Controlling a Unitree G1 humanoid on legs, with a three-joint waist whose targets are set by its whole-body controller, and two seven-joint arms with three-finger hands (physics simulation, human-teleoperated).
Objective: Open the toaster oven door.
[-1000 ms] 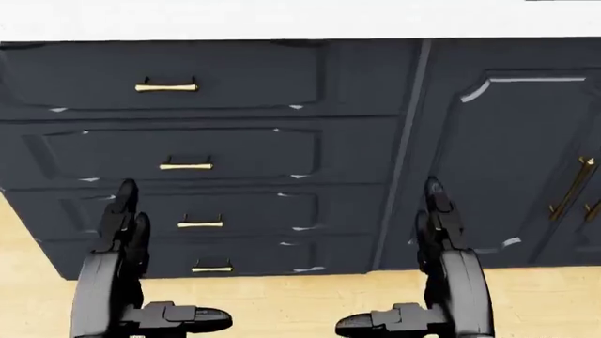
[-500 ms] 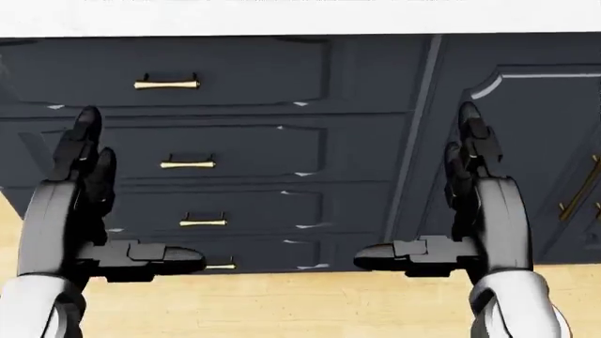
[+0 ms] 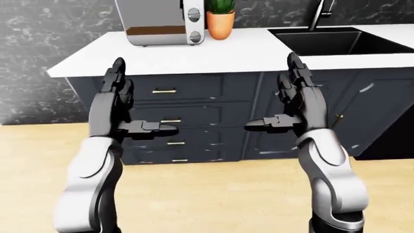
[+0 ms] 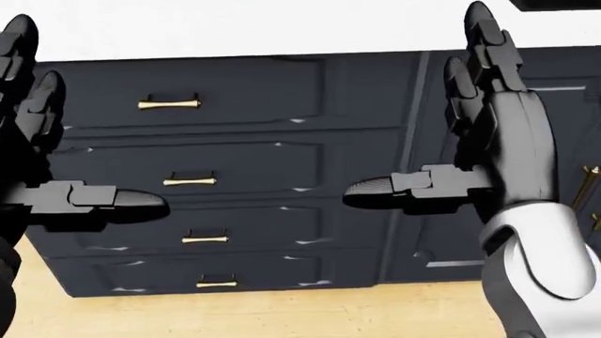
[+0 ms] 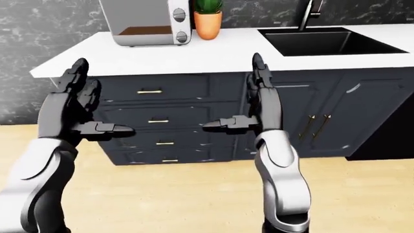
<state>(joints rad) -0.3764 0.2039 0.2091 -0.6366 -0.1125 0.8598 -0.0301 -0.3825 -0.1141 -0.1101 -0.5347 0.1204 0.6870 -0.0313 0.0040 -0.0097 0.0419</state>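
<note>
The tabletop (image 3: pixel 258 53) is white, the drawers (image 3: pixel 188 114) dark blue with gold handles (image 4: pixel 169 104), the toaster oven (image 3: pixel 161 22) silver, the floor (image 3: pixel 213 194) light wood.

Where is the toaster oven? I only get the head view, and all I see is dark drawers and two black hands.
Observer: It is above your picture. In the left-eye view the toaster oven stands on the white counter, near the top of the view, left of centre.
Operator: Is anything standing next to it?
Observer: Yes, a potted plant in an orange pot stands just to its right in that view.
Operator: Are the hands touching the oven?
Observer: No. The left hand and the right hand are both raised below the counter's edge, fingers open, holding nothing.
Operator: What is on the far right?
Observer: A black sink set into the counter, with a faucet behind it.
</note>
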